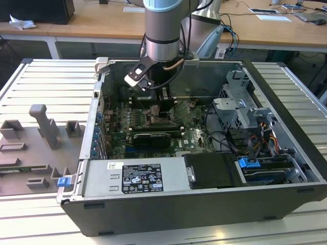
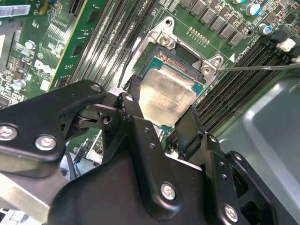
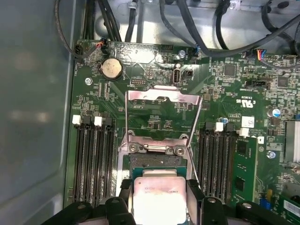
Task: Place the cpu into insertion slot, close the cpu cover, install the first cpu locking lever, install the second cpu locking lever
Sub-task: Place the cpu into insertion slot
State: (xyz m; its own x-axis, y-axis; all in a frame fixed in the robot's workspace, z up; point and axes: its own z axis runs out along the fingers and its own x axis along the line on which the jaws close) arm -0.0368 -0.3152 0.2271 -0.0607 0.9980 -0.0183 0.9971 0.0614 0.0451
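Slatted surface (image 1: 46, 71), open computer case (image 1: 153, 214) on it, arm (image 1: 162, 30) reaching straight down inside. Green motherboard (image 3: 234, 93) below. First wrist view: cpu cover (image 3: 161, 96) lying open, just beyond the insertion slot (image 3: 157, 161). Second wrist view adds the contact itself: gripper (image 2: 163, 101) pinching the cpu (image 2: 166, 96) by two opposite edges, directly over the slot. Seated or just above, hard to tell. Likely risk: cpu let go tilted or off-register, landing skewed and bending the slot's contacts. Thin lever wire (image 2: 258, 67) near, possible snag.
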